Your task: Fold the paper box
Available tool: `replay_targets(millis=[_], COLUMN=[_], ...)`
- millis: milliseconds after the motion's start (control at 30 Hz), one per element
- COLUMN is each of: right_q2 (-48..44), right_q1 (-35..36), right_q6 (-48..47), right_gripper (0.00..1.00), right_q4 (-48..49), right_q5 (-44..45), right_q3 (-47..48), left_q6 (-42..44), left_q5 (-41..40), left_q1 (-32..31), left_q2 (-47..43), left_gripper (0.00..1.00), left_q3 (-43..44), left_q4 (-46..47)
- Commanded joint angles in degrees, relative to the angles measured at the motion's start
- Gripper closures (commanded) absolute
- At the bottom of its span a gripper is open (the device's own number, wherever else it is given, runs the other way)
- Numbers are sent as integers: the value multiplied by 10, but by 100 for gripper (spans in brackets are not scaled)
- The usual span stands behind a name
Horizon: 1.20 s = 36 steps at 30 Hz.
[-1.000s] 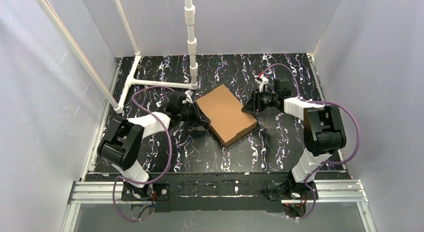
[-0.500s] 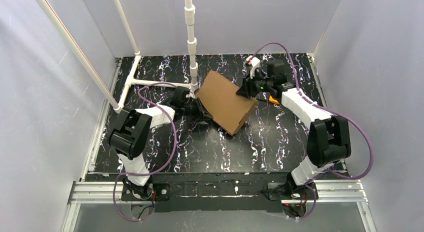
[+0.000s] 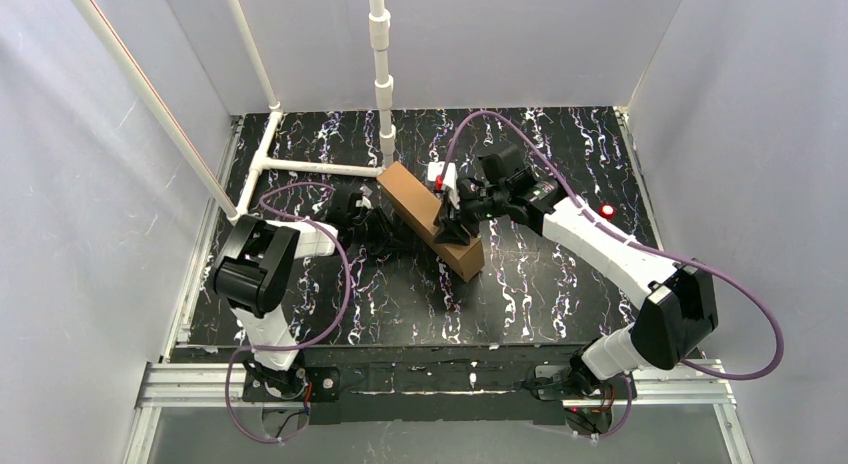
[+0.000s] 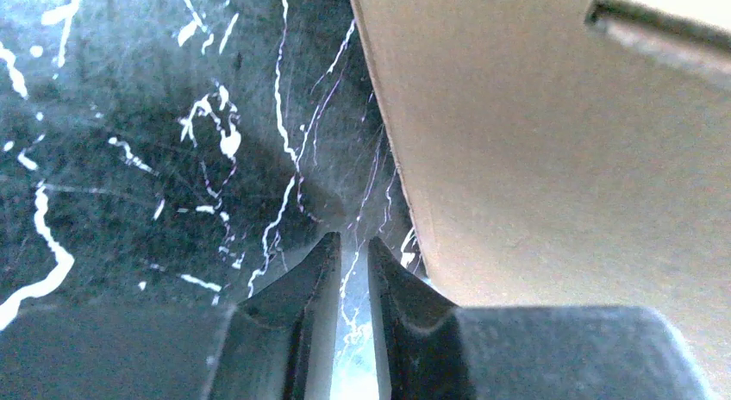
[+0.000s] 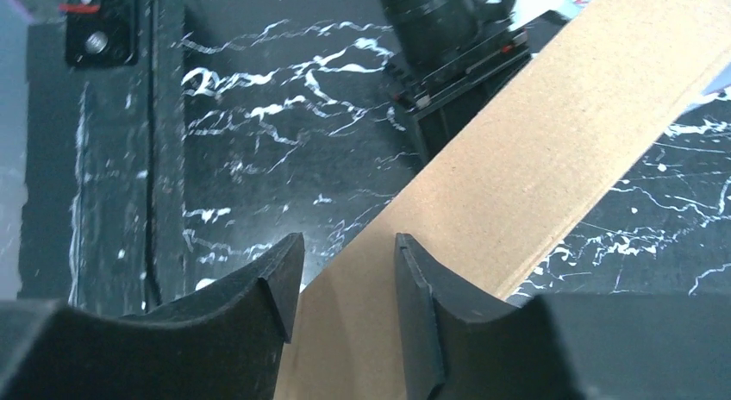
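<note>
Within the last second the paper box (image 3: 412, 196) has been tipped from lying almost flat to standing on one long edge, and the right arm has swung in from the 2 o'clock side to reach across the middle of the counter (image 3: 540, 284).

The box now sits just beyond the counter's centre. It is a narrow brown slab running from 11 o'clock to 5 o'clock, and it looks already folded shut. It seems to stay upright because it is caught between the two arms, one on each broad face.

The right hand (image 3: 452, 222) is at the box's 3 o'clock face, near the upper edge. Its jaws are partly open, with cardboard showing across the gap. It appears to be pushing or steadying the box, not pinching it.

The left hand (image 3: 378, 222) is low at the 9 o'clock face. Its fingers (image 4: 315, 284) are closed to a thin slit and hold nothing. The cardboard is right beside them, probably so the hand acts as a backstop.
</note>
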Motion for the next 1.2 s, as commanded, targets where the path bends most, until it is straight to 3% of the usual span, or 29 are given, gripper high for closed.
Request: replay_targets(millis=[0,400,633,700,833,1000,1167], right_q2=[-11,-20,-19,-23,-40,-16,74], right_q1=[-7,-39,-61,-100,-210,-304,-361], right_q6=[-105,-161,-159,-66,152,234,262], right_gripper=[46,35,35,35,34,26,22], right_q4=[-167,-264,-288,-212,34,167,224], right_q5=[-73,-203,-221,-195,-110,-84,-54], right_q3=[47,102,144,137,60,-12,-38], left_q6=[15,20,22,21,16,12,2], left_q5=[10,21,20,20,29,40,46], left_q1=[8,26,40,41,41,41,33], left_q2=[-55,-169,-249,-259,-264,-267,-268], left_gripper=[82,81,81,81,81,81,81], left_q3=[-23,-98,-141,-147,-148,-144,-142], left_q4=[7,4,-20,-23,-23,-23,-21])
